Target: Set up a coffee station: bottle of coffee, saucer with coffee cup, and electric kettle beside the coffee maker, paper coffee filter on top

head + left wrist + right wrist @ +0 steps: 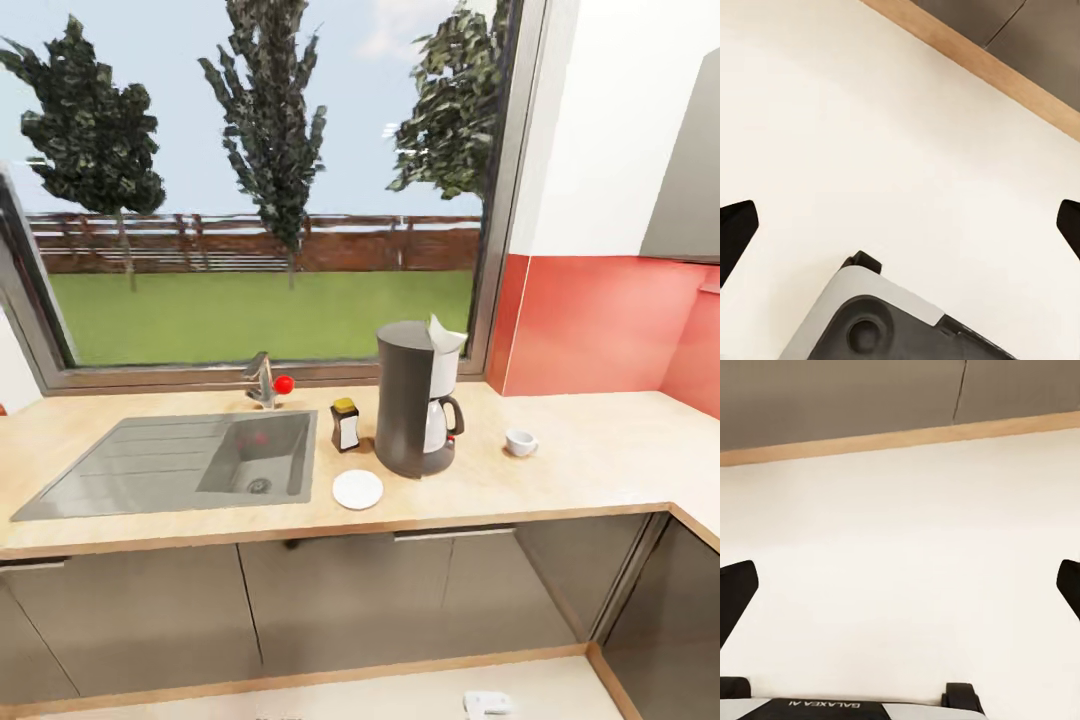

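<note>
From the head camera, the coffee maker (417,411) stands upright on the kitchen countertop (590,470) below a wide window (260,190) that looks out on trees, grass and a fence. The paper coffee filter (446,336) sits on top of the coffee maker, its white point raised. The bottle of coffee (345,425) stands just beside the coffee maker, between it and the inset steel sink (180,462), whose tap (262,380) carries a red knob. The saucer (357,489) lies flat and bare on the counter in front of the coffee maker, close to the counter's front edge. The coffee cup (520,442) sits directly on the wood on the coffee maker's other side, well apart from the saucer. Grey cabinets (320,600) run under the counter, and a red backsplash (600,325) rises behind the cup's end of it. In the left wrist view, the left gripper (900,225) hangs with its dark fingertips (735,232) set wide apart over pale floor (870,135), holding nothing, with part of the robot's grey base (870,315) below and a wooden plinth strip (982,64) under cabinet fronts beyond. In the right wrist view, the right gripper (900,585) is likewise spread wide and empty, its fingertips (735,592) at the picture's edges over the same pale floor, with the plinth strip and grey cabinet fronts ahead.
</note>
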You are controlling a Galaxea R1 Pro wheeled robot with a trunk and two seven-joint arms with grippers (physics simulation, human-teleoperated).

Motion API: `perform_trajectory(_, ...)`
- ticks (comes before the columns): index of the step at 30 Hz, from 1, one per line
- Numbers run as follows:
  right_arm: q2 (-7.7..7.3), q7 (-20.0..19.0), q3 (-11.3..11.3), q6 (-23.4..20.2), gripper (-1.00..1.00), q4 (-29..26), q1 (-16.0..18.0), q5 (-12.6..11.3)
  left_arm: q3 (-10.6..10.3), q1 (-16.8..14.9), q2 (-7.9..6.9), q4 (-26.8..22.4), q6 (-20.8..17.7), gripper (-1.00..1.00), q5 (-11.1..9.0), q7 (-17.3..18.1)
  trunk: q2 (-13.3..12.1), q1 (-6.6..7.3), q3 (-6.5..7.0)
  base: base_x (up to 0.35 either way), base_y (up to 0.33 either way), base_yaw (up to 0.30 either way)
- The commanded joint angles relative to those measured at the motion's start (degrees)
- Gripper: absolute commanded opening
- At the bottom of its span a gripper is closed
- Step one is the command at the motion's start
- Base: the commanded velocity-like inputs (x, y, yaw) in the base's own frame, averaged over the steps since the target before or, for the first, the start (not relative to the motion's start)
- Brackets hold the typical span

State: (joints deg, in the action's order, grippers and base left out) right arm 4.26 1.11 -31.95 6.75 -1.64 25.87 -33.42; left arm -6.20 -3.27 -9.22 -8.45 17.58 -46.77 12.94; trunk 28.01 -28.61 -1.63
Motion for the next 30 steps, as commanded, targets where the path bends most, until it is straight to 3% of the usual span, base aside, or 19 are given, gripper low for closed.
perform_trajectory(1, 0.03, 0.12, -0.48, 0.22, 1.00, 0.07, 0.06, -0.50, -0.48, -0.07, -0.03, 0.10, 0.17, 1.00, -0.62, 0.25, 0.12, -0.03, -0.12, 0.000, 0.302, 0.275)
perform_trajectory(23, 0.04, 0.12, -0.48, 0.19, 1.00, 0.11, 0.06, -0.50, -0.43, -0.07, -0.03, 0.10, 0.26, 1.00, -0.63, 0.25, 0.12, -0.03, -0.12, -0.022, 0.303, 0.278)
perform_trajectory(30, -0.03, 0.12, -0.48, 0.19, 1.00, 0.09, 0.06, -0.50, -0.47, -0.07, -0.06, 0.10, 0.26, 1.00, -0.62, 0.25, 0.12, -0.03, -0.12, -0.107, 0.303, 0.113)
